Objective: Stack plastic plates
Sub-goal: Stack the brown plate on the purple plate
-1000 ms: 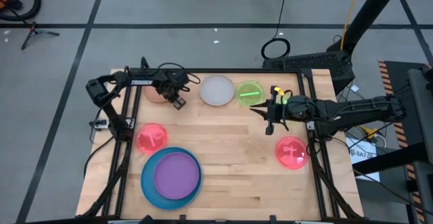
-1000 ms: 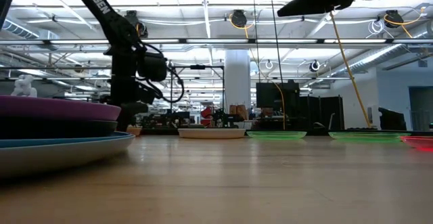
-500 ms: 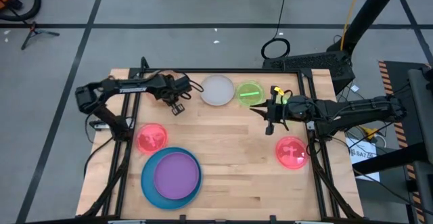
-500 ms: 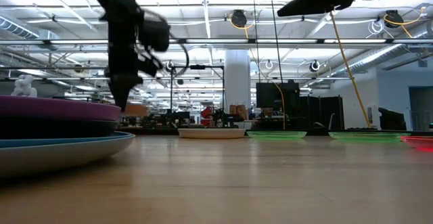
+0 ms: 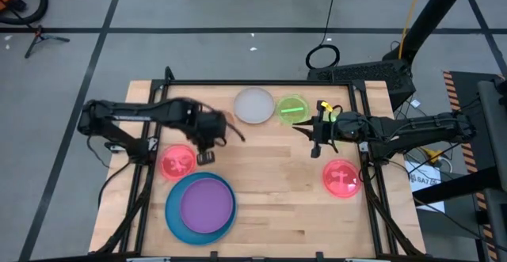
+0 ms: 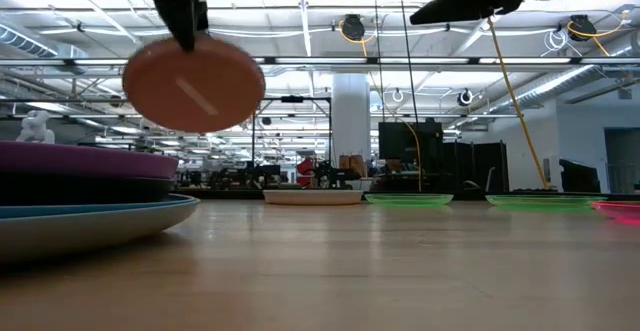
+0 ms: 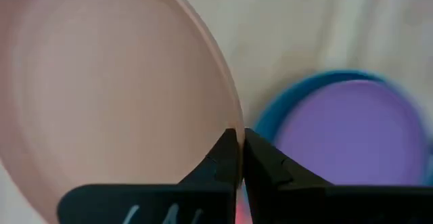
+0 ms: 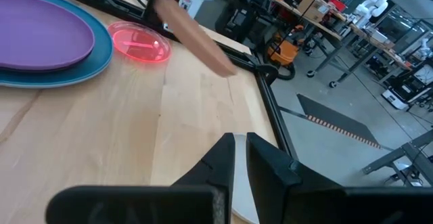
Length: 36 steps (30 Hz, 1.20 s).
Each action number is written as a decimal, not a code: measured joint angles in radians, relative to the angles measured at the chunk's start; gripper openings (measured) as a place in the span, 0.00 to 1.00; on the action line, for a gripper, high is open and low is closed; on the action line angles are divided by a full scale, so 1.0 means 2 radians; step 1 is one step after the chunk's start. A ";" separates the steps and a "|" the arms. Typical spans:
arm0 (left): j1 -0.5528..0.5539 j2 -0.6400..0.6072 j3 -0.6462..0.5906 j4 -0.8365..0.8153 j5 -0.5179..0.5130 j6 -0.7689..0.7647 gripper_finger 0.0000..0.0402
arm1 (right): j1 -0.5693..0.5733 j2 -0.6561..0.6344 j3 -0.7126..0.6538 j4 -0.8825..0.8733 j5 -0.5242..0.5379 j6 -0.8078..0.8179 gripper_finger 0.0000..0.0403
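The left gripper (image 7: 235, 158) had its jaws clamped on the rim of the orange-brown plate (image 7: 115, 95), and in the low view that plate (image 6: 194, 83) hung tilted below the jaws, clear of the worktop (image 5: 277, 191). An edge pinch suited so thin a disc, which offered nothing else to hold. Beyond the jaws in the left wrist view lay the purple plate (image 7: 352, 132) nested on the blue plate (image 7: 298, 99), probably the pile this one was meant for. A pink plate (image 5: 177, 161) lay just beside the jaws. The right gripper (image 5: 316, 134) waited with its jaws nearly together and empty, the green plate (image 5: 292, 108) and whitish plate (image 5: 254, 105) lying beyond it and a second pink plate (image 5: 341, 177) near its arm.
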 joint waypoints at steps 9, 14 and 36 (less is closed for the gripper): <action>-0.171 0.008 0.001 0.009 -0.011 -0.228 0.03 | 0.000 0.000 0.000 0.000 -0.001 0.012 0.08; -0.251 0.011 0.001 0.014 -0.045 -0.336 0.03 | 0.000 0.000 0.000 0.000 -0.002 0.022 0.08; -0.335 0.107 0.000 0.103 -0.016 -0.322 0.08 | 0.000 0.000 0.000 0.015 0.000 0.010 0.08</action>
